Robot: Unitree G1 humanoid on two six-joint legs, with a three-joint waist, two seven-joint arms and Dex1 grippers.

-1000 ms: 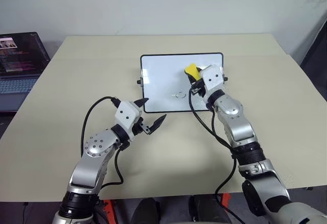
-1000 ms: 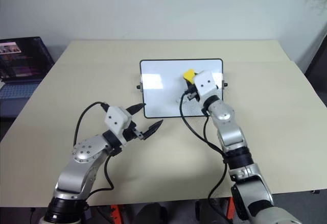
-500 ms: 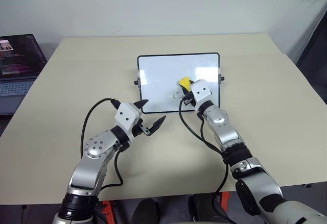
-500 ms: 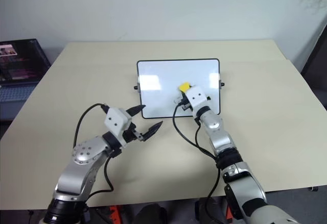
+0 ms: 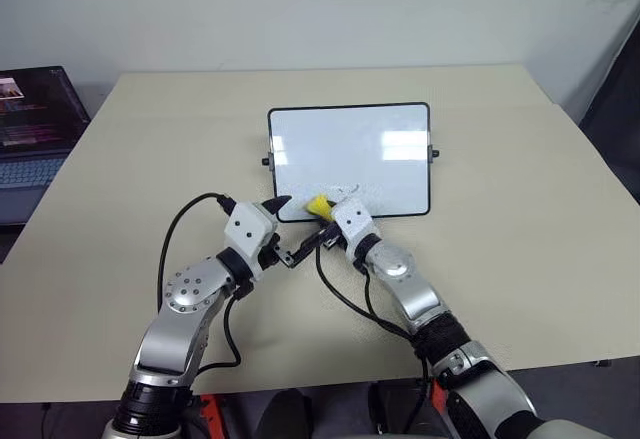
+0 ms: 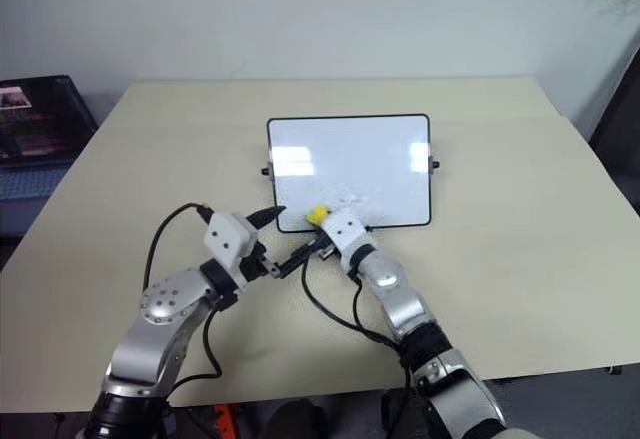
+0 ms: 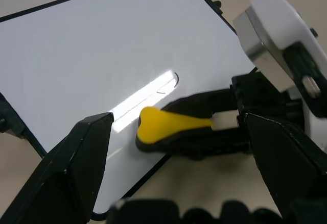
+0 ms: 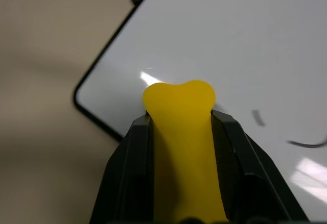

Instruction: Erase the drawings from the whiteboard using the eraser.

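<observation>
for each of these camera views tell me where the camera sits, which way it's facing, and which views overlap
Left eye view: on the head, looking forward and down at the table; both arms show, left gripper open, right gripper shut on the eraser.
Right eye view: same head, same scene, with the whiteboard.
Left wrist view: along the left fingers, facing board and eraser.
Right wrist view: along the right fingers, eraser over the board's corner; remaining drawings nearby.
Shared: all four show eraser and whiteboard.
</observation>
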